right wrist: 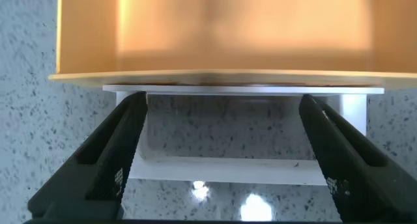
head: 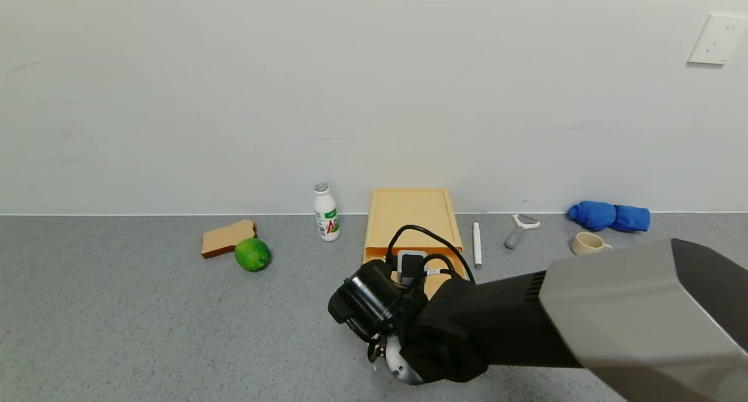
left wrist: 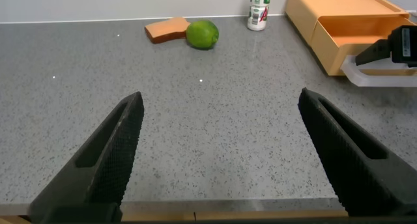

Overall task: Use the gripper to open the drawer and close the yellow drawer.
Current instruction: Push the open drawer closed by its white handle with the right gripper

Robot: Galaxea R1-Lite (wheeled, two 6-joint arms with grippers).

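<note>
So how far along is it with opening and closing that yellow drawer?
The yellow drawer looks partly pulled out: in the left wrist view its tray juts from the box. In hand: the right gripper is at the white loop handle, fingers open on either side of it. Left to do: pushing the tray shut. The left gripper hangs open over bare counter.

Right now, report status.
Right pincer open at the white handle. Left pincer open, parked aside. Yellow drawer partly out. Nothing blocking.
</note>
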